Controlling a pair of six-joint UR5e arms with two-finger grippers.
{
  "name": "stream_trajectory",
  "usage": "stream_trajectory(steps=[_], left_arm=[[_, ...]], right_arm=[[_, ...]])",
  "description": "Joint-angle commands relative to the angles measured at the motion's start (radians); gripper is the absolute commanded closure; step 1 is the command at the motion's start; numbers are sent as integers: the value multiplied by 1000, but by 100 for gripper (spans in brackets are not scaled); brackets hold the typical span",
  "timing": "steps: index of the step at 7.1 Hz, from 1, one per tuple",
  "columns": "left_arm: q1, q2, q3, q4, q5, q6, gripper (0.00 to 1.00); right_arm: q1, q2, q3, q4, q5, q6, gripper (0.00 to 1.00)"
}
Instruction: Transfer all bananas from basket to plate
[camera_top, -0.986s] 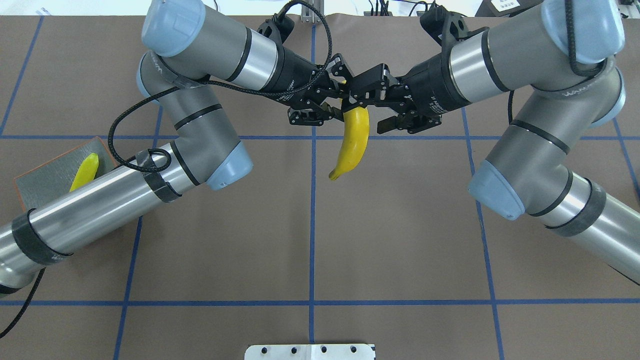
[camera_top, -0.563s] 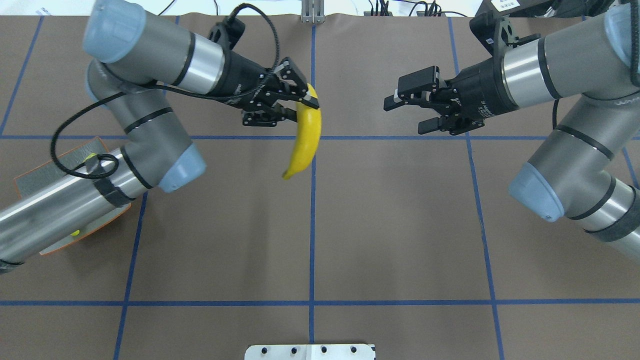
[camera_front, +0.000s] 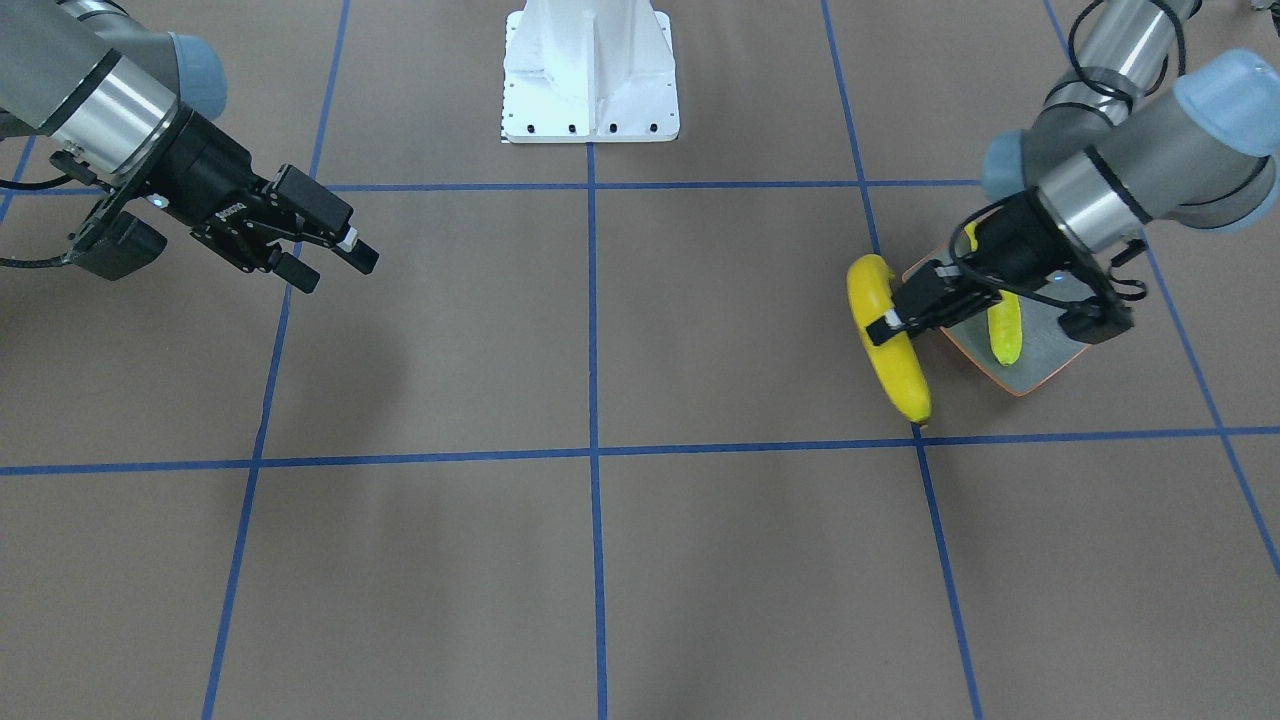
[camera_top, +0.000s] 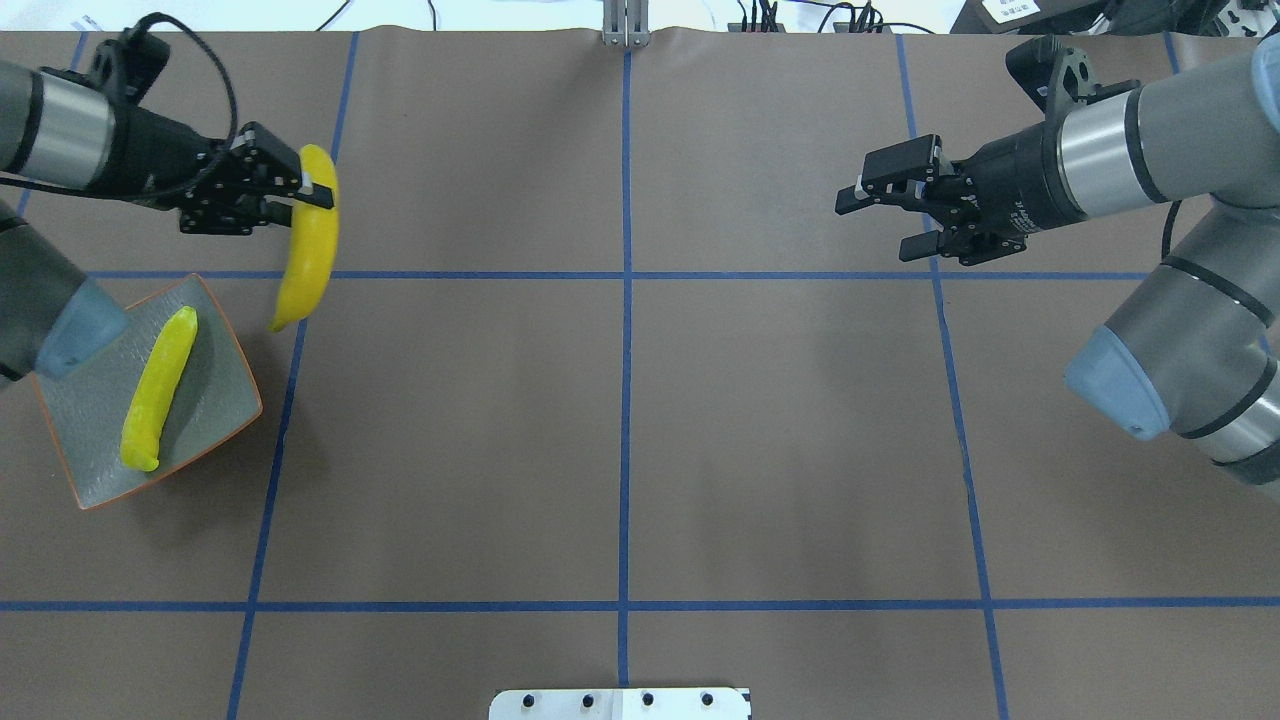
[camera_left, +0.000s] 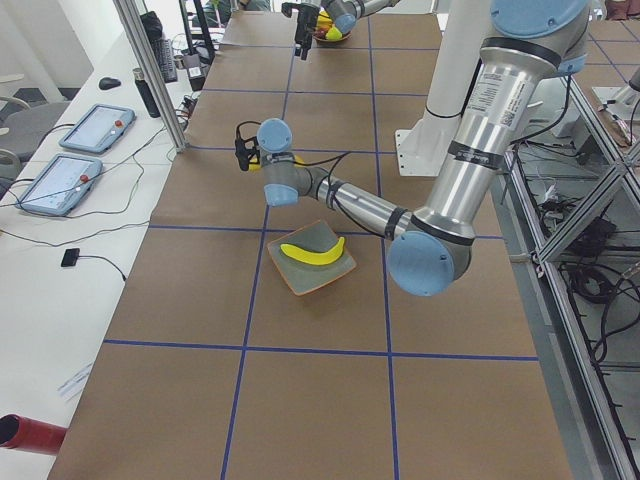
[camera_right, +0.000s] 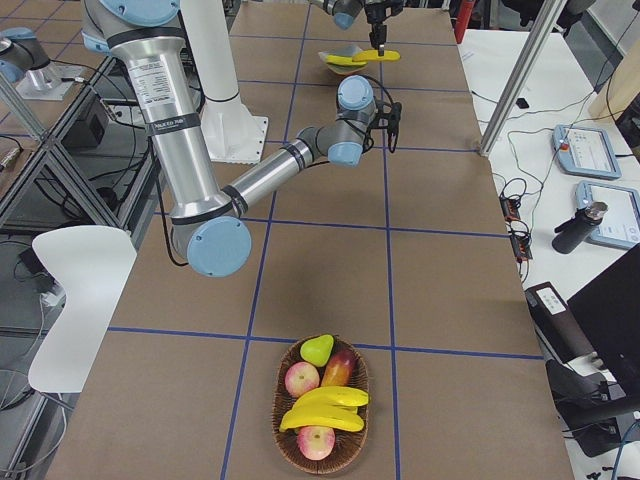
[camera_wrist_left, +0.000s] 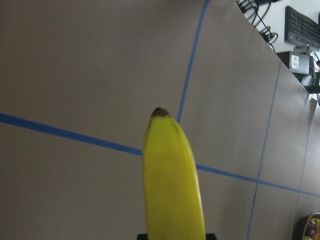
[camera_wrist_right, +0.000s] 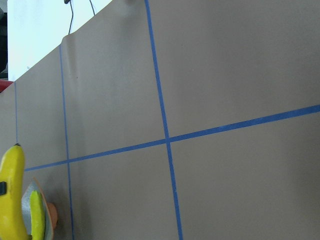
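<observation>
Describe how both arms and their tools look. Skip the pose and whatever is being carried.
The left arm and right arm are grey tubes with polished silver bands, thin black rings and pale blue joint caps. The left tool and right tool are black and two-fingered, with small white lettering on the black wrist section. A black cable loops over the left wrist.

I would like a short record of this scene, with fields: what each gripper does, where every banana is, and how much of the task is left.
Left arm: left gripper shut on the carried banana, in the air beside the plate
Right arm: right gripper open, empty
On plate: one lying banana
Basket: two basket bananas show among other fruit
Task left: three bananas not yet on the plate
</observation>
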Motion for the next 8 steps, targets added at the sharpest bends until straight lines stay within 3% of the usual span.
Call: stream_trajectory(steps=[1,3,5,7,8], left_arm=[[-77,128,-5,123,9,314,100],[-97,254,-5,153,62,514,100],[-108,350,-40,182,62,503,100],[-102,392,-153,365,66,503,100],[-90,394,-165,389,110,503,100]], right_arm=[[43,-51,-49,-1,-18,-129,0],[65,-68,-91,-1,-39,-204,0],[64,-68,-91,-1,-44,-201,0],[64,-73,-91,-1,-44,-199,0],[64,-74,-91,-1,-44,-199,0]])
